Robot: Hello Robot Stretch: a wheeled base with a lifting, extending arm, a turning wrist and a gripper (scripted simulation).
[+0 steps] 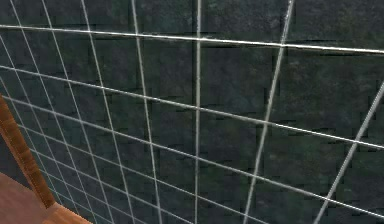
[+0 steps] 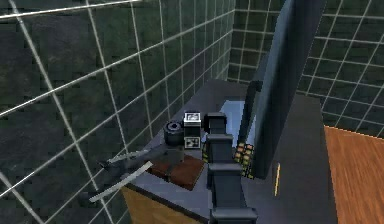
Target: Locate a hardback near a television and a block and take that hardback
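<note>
A large dark television stands edge-on on a dark-topped stand. A flat reddish-brown thing, maybe the hardback, lies near the stand's front left corner. A small yellow-and-dark block-like thing sits at the television's foot. My arm rises from the bottom edge, with two white marked squares at its end. The gripper reaches left from them, its thin fingers stretching past the stand's edge against the tiled wall. I cannot tell whether it holds anything.
A dark tiled wall with pale grout stands close ahead, and it continues along the arm side view's left. A pale blue thing lies behind the arm on the stand. Wooden floor shows at the right. A wooden strip runs at the forward view's left.
</note>
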